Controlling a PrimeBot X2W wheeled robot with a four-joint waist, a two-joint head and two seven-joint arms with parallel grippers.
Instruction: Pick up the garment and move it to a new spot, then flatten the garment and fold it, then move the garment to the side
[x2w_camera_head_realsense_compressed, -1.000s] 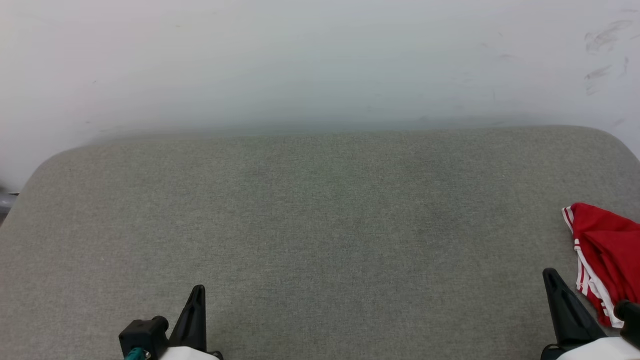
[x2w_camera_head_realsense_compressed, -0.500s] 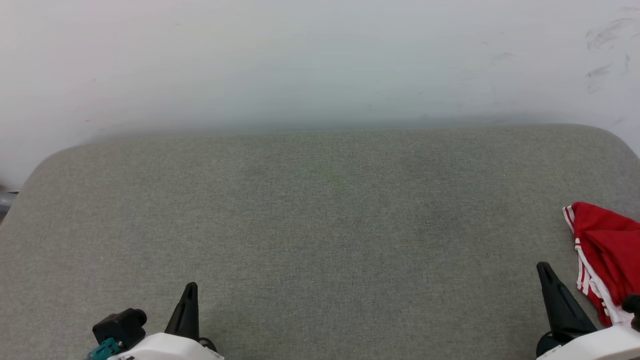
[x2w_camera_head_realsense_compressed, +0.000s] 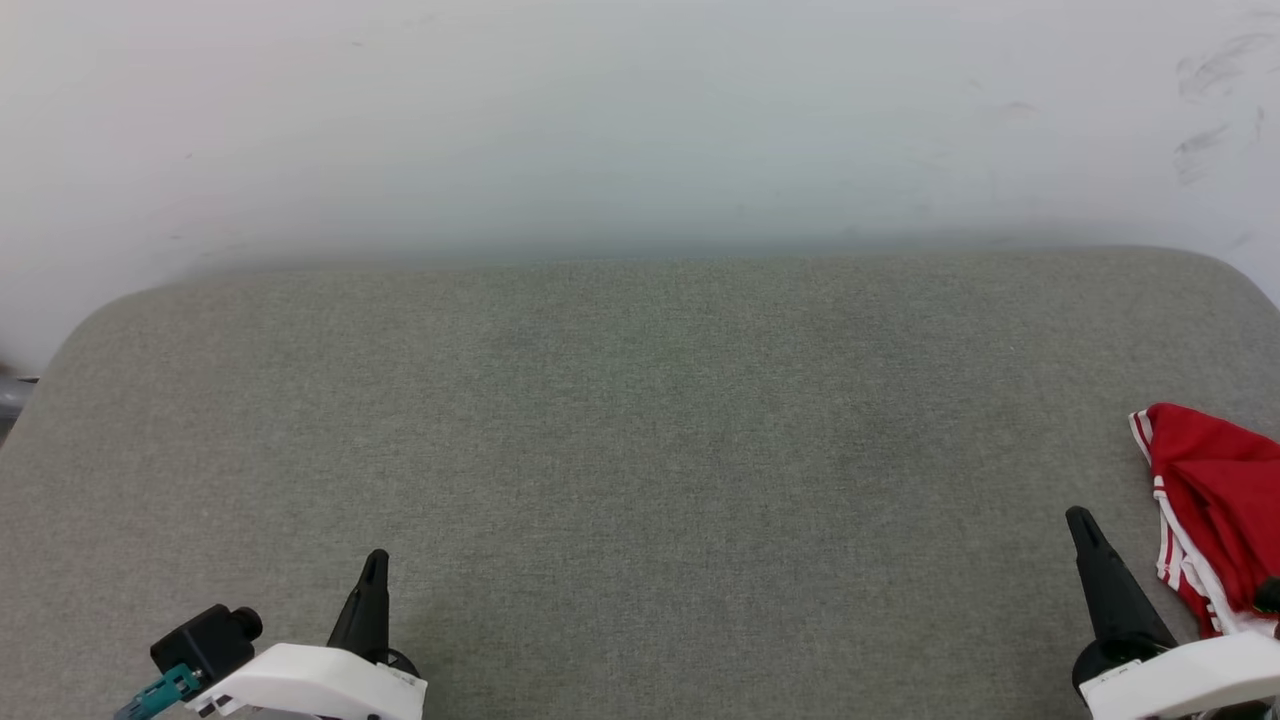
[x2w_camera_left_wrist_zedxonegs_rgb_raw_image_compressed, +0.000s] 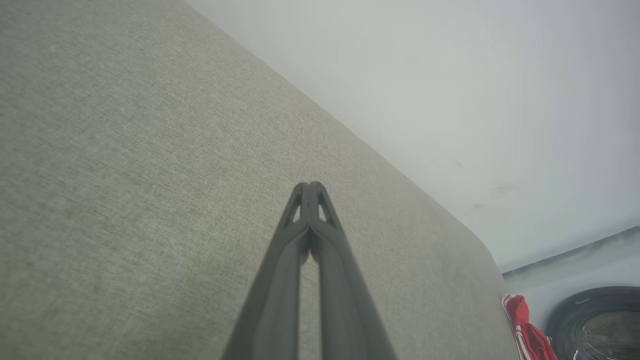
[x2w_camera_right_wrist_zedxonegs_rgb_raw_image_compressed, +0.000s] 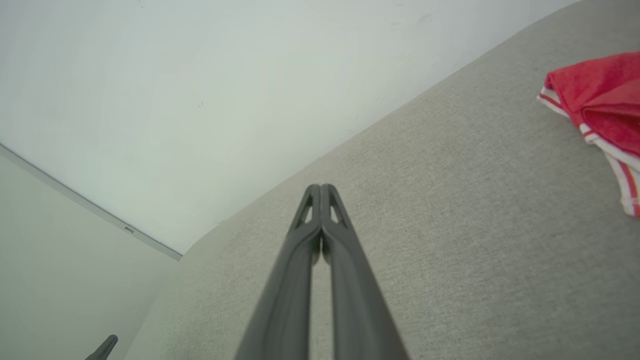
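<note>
Garment (x2w_camera_head_realsense_compressed: 1215, 500) lies bunched on the grey cushion (x2w_camera_head_realsense_compressed: 640, 430), head view 3 o'clock. Left gripper (x2w_camera_head_realsense_compressed: 374, 562) at 7 o'clock, right gripper (x2w_camera_head_realsense_compressed: 1078, 520) at 5 o'clock: fingers together, holding nothing.

The left gripper (x2w_camera_left_wrist_zedxonegs_rgb_raw_image_compressed: 310, 187), two long dark plastic fingers on a white wrist (x2w_camera_head_realsense_compressed: 320, 682), points forward with its tips pressed together. The right gripper (x2w_camera_right_wrist_zedxonegs_rgb_raw_image_compressed: 320, 187), of the same build, also appears closed, its fingers leaning slightly leftward.

The garment (x2w_camera_head_realsense_compressed: 1215, 490) is cut off by the head view's right edge.
</note>
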